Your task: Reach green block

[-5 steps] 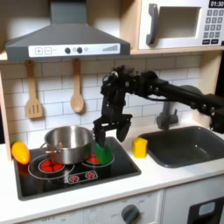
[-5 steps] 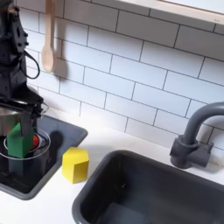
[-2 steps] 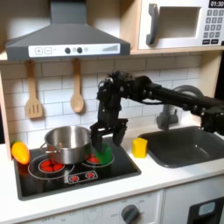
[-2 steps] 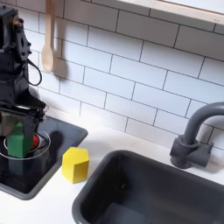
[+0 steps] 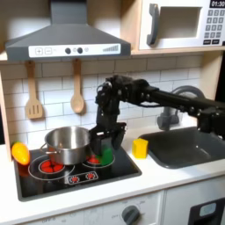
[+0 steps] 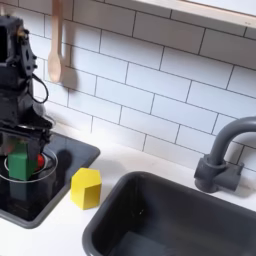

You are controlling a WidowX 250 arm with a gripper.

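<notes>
We see the gripper [image 5: 105, 141] spread apart, straddling the green block [image 6: 18, 162] on the stovetop's [image 5: 114, 171] right burner, nothing clamped. We judge the reach nearly done. Steel pot [image 5: 68, 143] behind-left, yellow block [image 6: 86, 187] off stove.

Nothing much to read here, folks.
The microwave clock reads 01:30; the keypad, hood panel and oven knob in the first exterior view carry tiny markings, blurred past reading; no brand shows in either exterior view.
</notes>
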